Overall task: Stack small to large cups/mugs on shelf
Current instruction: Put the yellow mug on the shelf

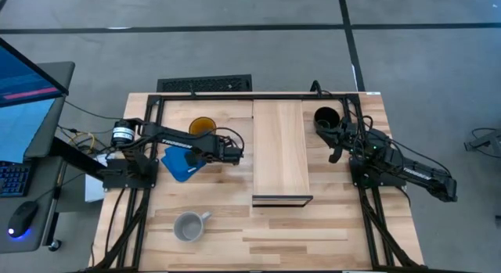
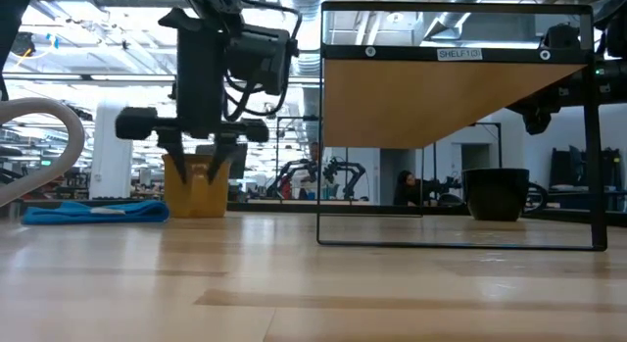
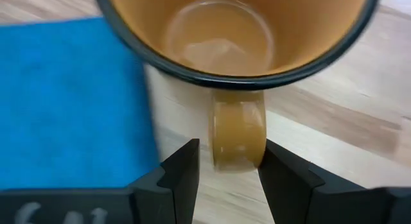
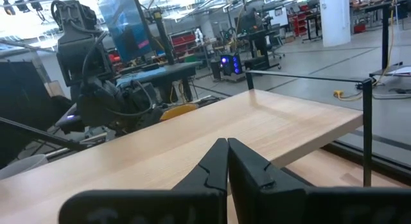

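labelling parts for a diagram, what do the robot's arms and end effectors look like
Both arms are dark, near-black jointed links with black cables looped along them. The left end effector has two angular black fingers; the right end effector has the same tapered black fingers. A silver motor cap sits at the left arm's base.

**Count, all views**

Mugs x3: 1 yellow mug (image 1: 202,126), 1 grey mug (image 1: 189,226), 1 black mug (image 1: 326,118). Shelf (image 1: 280,148) x1. Blue cloth (image 1: 178,163) x1. Arms x2, so grippers x2: left gripper (image 1: 237,150), right gripper (image 1: 335,155). Off-table: keyboard (image 1: 205,85) x1, mouse (image 1: 23,218) x1.
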